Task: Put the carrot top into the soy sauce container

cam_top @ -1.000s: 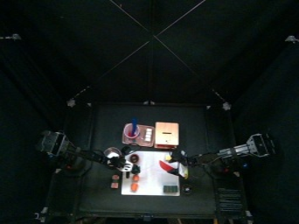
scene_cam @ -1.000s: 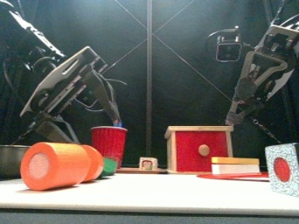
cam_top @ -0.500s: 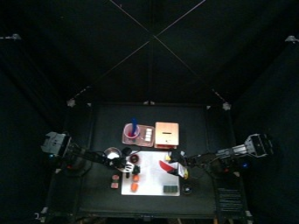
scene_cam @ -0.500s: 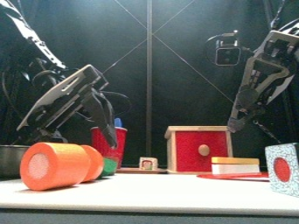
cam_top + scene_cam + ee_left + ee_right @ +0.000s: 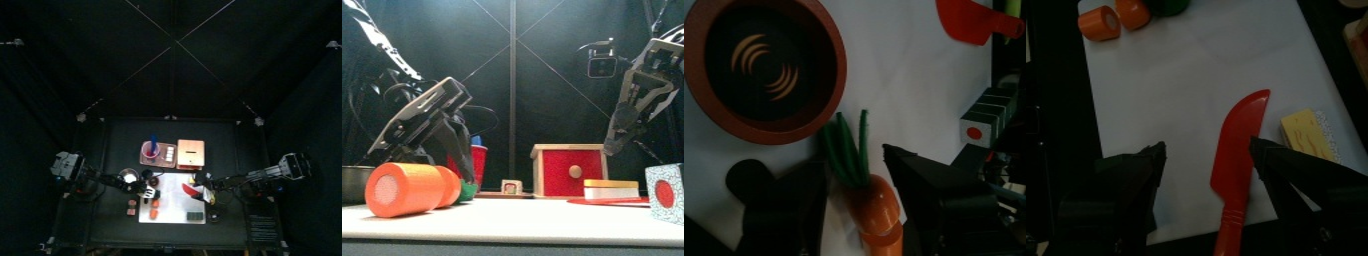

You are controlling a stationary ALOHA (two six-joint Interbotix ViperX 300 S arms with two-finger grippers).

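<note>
My left claw (image 5: 855, 195) hangs low over the white mat (image 5: 911, 90) with its jaws parted on either side of the carrot top (image 5: 865, 185), an orange stub with green stalks lying flat between them; I cannot tell whether the jaws touch it. Just beside its stalks sits the soy sauce container (image 5: 762, 68), a round dish with a reddish-brown rim and a pale swirl mark on its dark inside, no readable writing. My right claw (image 5: 1207, 180) hangs spread and empty above a red toy knife (image 5: 1237, 165).
</note>
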